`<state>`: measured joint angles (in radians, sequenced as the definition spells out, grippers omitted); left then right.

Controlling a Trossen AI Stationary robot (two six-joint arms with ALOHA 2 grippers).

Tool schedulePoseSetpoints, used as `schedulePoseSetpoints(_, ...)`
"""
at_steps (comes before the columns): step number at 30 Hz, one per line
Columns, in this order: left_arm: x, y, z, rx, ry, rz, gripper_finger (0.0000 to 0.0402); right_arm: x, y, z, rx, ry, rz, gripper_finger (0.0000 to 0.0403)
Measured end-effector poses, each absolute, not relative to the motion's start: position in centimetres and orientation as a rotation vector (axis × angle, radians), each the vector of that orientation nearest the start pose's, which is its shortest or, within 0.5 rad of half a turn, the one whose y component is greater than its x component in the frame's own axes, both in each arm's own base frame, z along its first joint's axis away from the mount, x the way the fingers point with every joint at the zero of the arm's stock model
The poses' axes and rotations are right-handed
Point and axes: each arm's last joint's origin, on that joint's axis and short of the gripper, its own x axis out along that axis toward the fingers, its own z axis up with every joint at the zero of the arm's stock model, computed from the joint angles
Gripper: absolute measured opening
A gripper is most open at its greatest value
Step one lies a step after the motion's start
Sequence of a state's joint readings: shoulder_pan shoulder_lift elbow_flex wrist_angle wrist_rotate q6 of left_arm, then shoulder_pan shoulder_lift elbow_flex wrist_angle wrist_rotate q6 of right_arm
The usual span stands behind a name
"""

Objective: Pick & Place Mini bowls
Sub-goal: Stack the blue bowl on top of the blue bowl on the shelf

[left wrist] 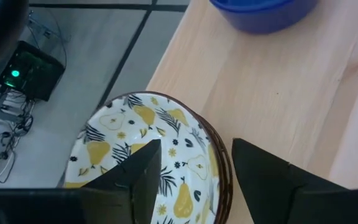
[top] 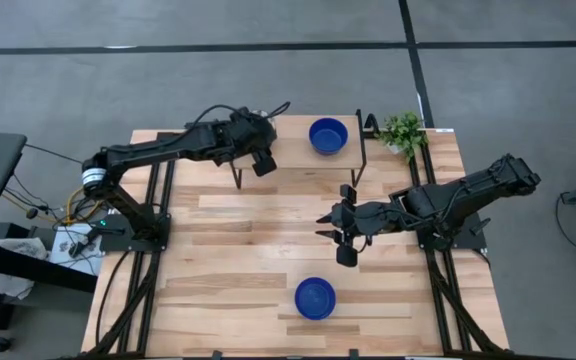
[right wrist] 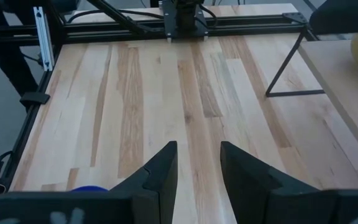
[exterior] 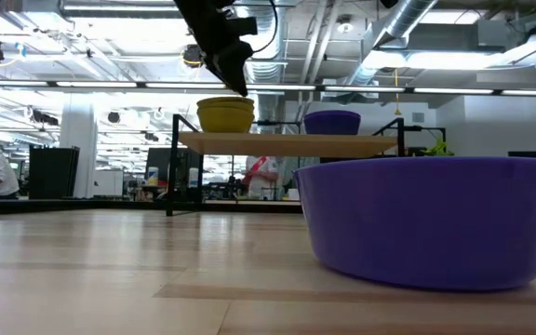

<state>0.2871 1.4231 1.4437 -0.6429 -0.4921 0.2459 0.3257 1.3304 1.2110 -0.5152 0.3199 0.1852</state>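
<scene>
Grey floor, exposed ceiling ducts, bright lights.

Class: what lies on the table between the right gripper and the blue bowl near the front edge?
Only bare wood separates the right gripper from the glossy blue bowl, high view.

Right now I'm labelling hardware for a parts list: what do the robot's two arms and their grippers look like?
Both arms are matte black, built of jointed segments. The left arm has a silver ring near its base and thin black cables looping off it. The right arm is bulkier at its far end. The left gripper and right gripper each have two dark, flat, angular fingers.
</scene>
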Motion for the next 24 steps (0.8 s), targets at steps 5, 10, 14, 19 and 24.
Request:
schedulePoseSetpoints(5, 27.5, 9.5, 38.5, 0.282, 0.685, 0.667, 0.0196, 27.3, 7.8, 33.4, -0.018, 0.599, -0.064, 0.0113)
schedulePoseSetpoints(10, 26.2, 9.0, 39.8, 0.228, 0.614, 0.642, 0.0196, 27.5, 7.4, 33.4, -0.012, 0.599, -0.081, 0.0113)
schedulePoseSetpoints(14, 24.9, 8.3, 40.8, 0.143, 0.553, 0.569, 0.0196, 27.5, 7.1, 33.4, -0.008, 0.6, -0.085, 0.0113)
schedulePoseSetpoints(19, 23.1, 6.9, 41.9, -0.032, 0.486, 0.389, 0.0195, 27.5, 7.5, 33.4, -0.005, 0.599, -0.043, 0.0113)
schedulePoseSetpoints(24, 21.4, 4.2, 42.3, -0.116, 0.459, 0.268, 0.0187, 27.8, 7.8, 33.9, 0.021, 0.546, -0.007, 0.0113)
